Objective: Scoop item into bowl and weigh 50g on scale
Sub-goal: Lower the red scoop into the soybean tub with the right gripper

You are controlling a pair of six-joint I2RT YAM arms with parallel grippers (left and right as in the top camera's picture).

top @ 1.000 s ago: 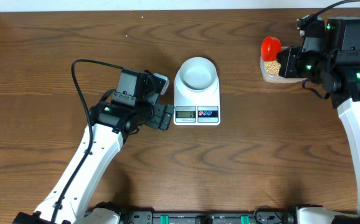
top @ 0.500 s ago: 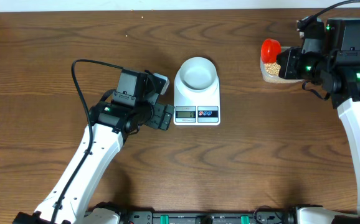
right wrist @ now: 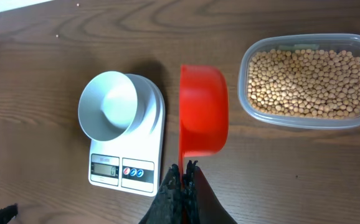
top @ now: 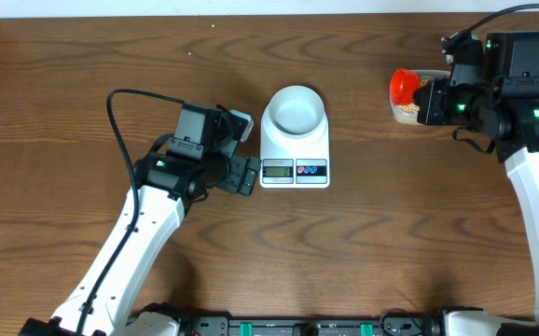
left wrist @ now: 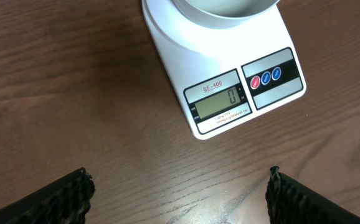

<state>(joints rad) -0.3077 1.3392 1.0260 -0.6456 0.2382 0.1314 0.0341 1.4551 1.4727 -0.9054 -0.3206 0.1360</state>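
The white scale (top: 295, 159) stands mid-table with the empty pale bowl (top: 295, 109) on it. Its display (left wrist: 220, 102) reads 0. My left gripper (top: 245, 175) rests just left of the scale, open, with bare wood between its fingertips (left wrist: 74, 186). At the far right, my right gripper (top: 426, 101) is shut on the handle of a red scoop (right wrist: 203, 118). In the overhead view the scoop (top: 403, 86) hangs over the left end of a clear container (right wrist: 304, 122) full of tan beans (right wrist: 304, 78). I cannot see the inside of the scoop.
A dark wooden table (top: 363, 243) carries everything. A black cable (top: 111, 112) loops left of the left arm. The container (top: 407, 115) sits by the right arm, well right of the scale.
The right gripper has shifted slightly and the red scoop now sits lower in the overhead view, covering more of the container. The left arm, scale and bowl have not moved.
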